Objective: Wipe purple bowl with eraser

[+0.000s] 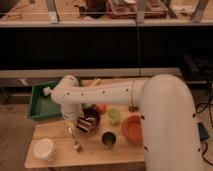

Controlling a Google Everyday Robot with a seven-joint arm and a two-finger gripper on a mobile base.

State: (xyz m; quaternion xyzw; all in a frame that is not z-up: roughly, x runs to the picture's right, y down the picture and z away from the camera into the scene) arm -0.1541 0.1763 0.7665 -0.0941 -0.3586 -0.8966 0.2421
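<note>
Across the middle of the frame, the robot's thick white arm [150, 115] sweeps from the lower right to left of centre. It bends down over the wooden table [60, 155] and hides part of the table's far side. At the table's upper left corner sits a green tray [37, 102] with a small white object [47, 90] at its back edge. Right of centre, close against the arm, lies the orange bowl [132, 127]. The purple bowl [91, 118] stands near the table's middle, just below the arm's bend, with an orange item [101, 107] just behind it. The white bowl [44, 148] rests at the lower left, well apart from the rest. A pale green cup [114, 116] stands between the two coloured bowls, and a metal cup [108, 139] stands in front of it. The brush [73, 134] lies left of the purple bowl. The striped block at the hand's end is over that bowl's left front rim, with the gripper [79, 120] pointing down there. Whether the gripper is clamped or apart cannot be told, as the wrist partly covers it.
</note>
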